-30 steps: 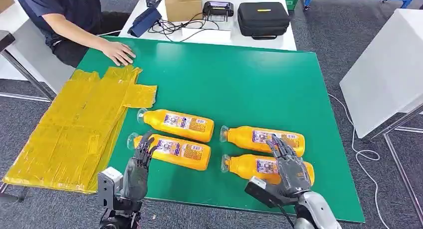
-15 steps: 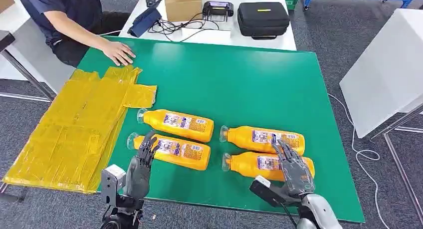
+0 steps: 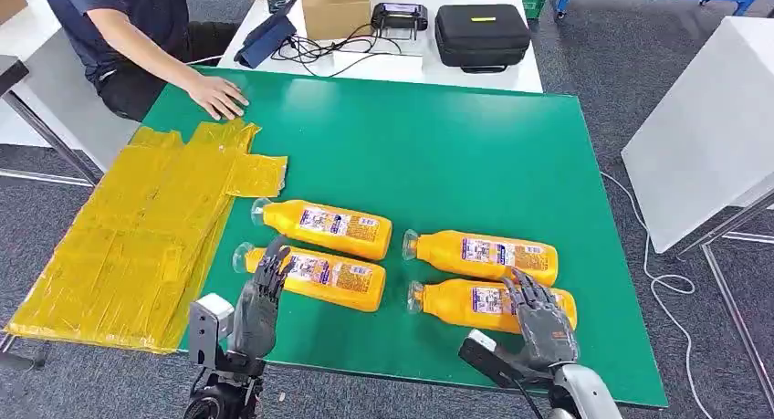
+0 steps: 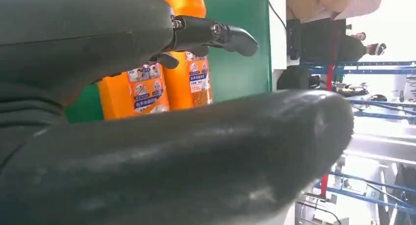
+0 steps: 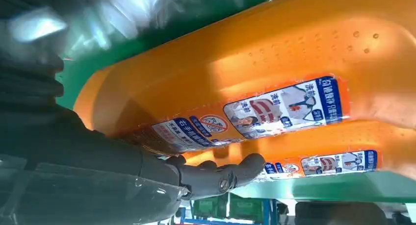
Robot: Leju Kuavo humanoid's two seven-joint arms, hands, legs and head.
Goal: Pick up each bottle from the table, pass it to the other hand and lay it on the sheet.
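Four orange bottles lie on their sides on the green table [image 3: 438, 136], in two pairs, none yet on the yellow sheet [image 3: 137, 236] that covers the table's left end; the near-right bottle [image 3: 475, 302] lies just in front of the far-right bottle [image 3: 481, 254], and the near-left bottle [image 3: 319, 276] lies just in front of the far-left bottle [image 3: 322, 227]. The right hand [image 3: 538, 320] sits over the base end of the near-right bottle with its fingers spread across the top; from the right wrist view the fingers reach along the label, but I cannot tell whether they press the plastic or merely hover above it. The left hand [image 3: 260, 296] hangs at the neck end of the near-left bottle, fingers apart and holding nothing. A person's hand [image 3: 217, 96] rests flat on the table's far left corner.

The bottles look like full, rigid plastic, so probably fairly heavy and unlikely to crush; the glossy label wrap and rounded body suggest a slippery surface that may roll under a loose touch. The best hold is likely around the mid-body, across the label, leaving one end free for the other hand to take at the handover.
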